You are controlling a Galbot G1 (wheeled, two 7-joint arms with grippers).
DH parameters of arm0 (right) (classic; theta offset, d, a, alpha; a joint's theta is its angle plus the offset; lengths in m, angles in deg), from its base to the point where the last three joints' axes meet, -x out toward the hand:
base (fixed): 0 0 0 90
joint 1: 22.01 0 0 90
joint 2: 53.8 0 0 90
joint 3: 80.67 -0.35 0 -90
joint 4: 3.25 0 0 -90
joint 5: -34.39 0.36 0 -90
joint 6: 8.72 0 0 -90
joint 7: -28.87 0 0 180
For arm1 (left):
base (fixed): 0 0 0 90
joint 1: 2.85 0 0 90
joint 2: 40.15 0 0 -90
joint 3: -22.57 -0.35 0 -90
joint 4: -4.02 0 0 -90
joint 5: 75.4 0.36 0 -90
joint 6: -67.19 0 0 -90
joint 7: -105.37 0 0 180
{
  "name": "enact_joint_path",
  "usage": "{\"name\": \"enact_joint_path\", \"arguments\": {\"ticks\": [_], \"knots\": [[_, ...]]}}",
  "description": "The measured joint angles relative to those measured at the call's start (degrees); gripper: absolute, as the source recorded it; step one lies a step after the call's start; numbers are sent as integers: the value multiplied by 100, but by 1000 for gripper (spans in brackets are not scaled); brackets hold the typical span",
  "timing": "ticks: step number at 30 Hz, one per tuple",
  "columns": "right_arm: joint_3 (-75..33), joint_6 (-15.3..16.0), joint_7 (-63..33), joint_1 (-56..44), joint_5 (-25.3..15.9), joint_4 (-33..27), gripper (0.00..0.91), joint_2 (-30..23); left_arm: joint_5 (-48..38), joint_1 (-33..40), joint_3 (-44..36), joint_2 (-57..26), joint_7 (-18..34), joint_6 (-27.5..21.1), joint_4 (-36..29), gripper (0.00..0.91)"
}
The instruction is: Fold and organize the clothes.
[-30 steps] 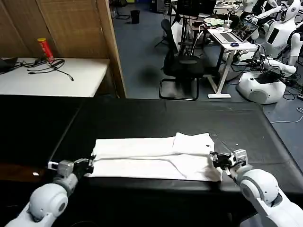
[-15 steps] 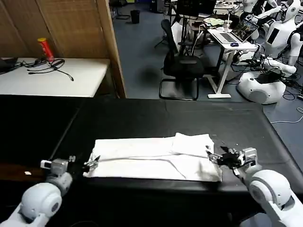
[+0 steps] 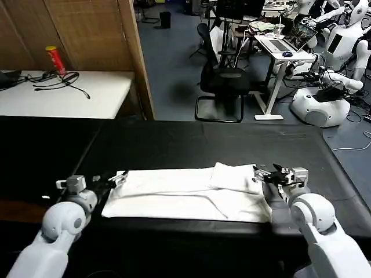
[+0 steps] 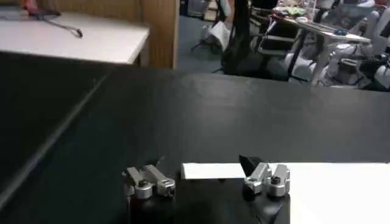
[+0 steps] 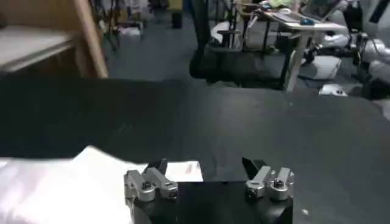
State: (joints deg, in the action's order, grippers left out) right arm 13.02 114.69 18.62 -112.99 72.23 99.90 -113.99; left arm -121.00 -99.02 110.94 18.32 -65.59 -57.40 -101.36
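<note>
Both grippers have shifted away from the near edge of the T-shirt (image 3: pixel 188 191) toward its far corners since the earlier frames. Left gripper (image 3: pixel 116 178) now sits at the far left corner of the garment, where before it was at the near left corner. Its jaws are spread, with one finger over the cloth edge and the other over bare table (image 3: pixel 174 145), as the left wrist view confirms. Right gripper (image 3: pixel 268 172) stands at the far right corner, beside the folded sleeve; its jaws are likewise spread, one finger over white fabric, the other over black surface. Neither pinches anything.

T-shirt lies flat near the front edge of the black table, folded into a long band. Its long axis runs left to right across the robot's front, with the sleeve flap raised slightly at the right end. Lettering is not visible on the upturned side.
</note>
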Motion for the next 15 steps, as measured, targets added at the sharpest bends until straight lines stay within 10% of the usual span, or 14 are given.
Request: {"name": "enact_joint_path", "arguments": {"ticks": [7,13,15], "knots": [[86,-5,-105,244,-64,-456,673,-325,-28,142,-53,93,-95,40,350,878],[171,12,-103,373,-296,-686,429,-576,-6,198,-91,172,-121,81,525,546],[184,18,-91,380,-340,-698,176,-638,10,215,-100,191,-114,123,569,244]]}}
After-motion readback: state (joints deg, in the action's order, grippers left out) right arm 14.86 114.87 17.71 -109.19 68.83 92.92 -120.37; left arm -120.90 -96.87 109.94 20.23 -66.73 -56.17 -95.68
